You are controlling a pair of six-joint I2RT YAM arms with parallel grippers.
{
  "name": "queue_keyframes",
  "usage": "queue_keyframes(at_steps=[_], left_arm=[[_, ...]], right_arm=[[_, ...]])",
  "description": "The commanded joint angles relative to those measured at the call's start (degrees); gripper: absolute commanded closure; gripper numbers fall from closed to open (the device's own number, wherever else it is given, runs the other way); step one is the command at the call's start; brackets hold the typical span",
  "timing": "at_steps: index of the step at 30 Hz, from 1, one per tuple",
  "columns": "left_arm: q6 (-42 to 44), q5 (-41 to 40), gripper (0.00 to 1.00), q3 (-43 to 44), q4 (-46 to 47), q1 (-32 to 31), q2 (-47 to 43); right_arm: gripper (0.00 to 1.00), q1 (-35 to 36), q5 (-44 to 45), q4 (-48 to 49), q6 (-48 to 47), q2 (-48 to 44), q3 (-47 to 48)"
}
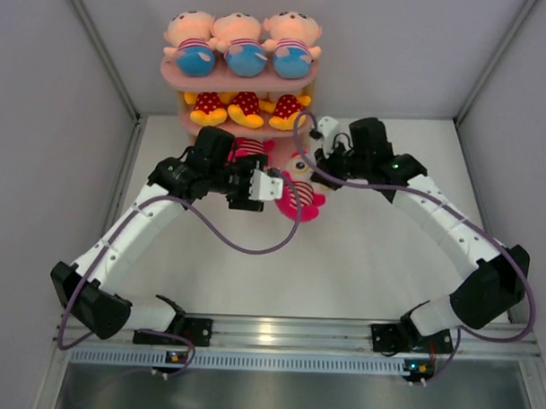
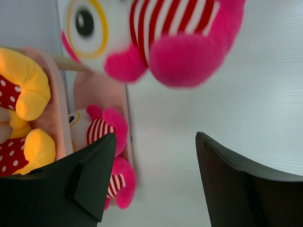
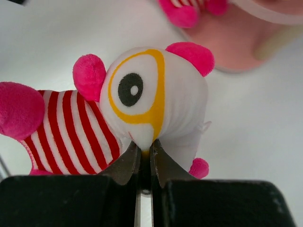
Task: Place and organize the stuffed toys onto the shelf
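The pink shelf [image 1: 174, 73] stands at the back. Three peach-headed dolls [image 1: 245, 44] sit on its top board and three yellow-orange toys [image 1: 247, 107] on the middle one. Two pink-striped toys sit on the bottom board, partly hidden by my left arm; they also show in the left wrist view [image 2: 102, 130]. My right gripper [image 3: 145, 149] is shut on the white face of another pink-striped toy [image 3: 147, 94], held in front of the shelf [image 1: 300, 198]. My left gripper [image 2: 156, 156] is open and empty, just left of that toy [image 2: 180, 33].
Grey walls close in the white table [image 1: 361, 261] on the left, right and back. Both arms reach in towards the shelf foot, their wrists close together. Purple cables [image 1: 245, 244] hang from each arm.
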Motion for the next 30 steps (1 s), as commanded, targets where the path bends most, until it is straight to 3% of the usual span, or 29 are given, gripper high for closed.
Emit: queue_keyframes(at_steps=[1, 4, 9, 21, 29, 30], left_arm=[[2.54, 6.04, 0.25, -1.96, -6.74, -2.76, -6.00], [0.79, 8.15, 0.23, -4.16, -6.74, -3.82, -9.96], [-3.61, 8.86, 0.21, -4.52, -6.74, -4.08, -12.51], [-0.36, 11.16, 0.21, -6.54, -14.65, -4.35, -12.43], [0.08, 11.41, 0.41, -3.56, -14.57, -4.35, -9.62], [0.08, 11.76, 0.47, -3.03, -14.57, -4.35, -9.18]], right_arm=[[1.00, 6.79, -4.95, -2.79, -2.85, 2.08, 5.58], [1.00, 13.12, -3.72, -1.21, -3.73, 3.93, 6.99], [1.00, 17.96, -4.07, -2.26, -4.34, 6.75, 10.34], [1.00, 19.73, -1.08, -3.05, -6.45, 7.19, 12.62], [1.00, 19.64, -3.63, -0.86, -5.05, 6.84, 12.80], [1.00, 19.73, -3.80, -0.24, -4.61, 6.75, 12.71]])
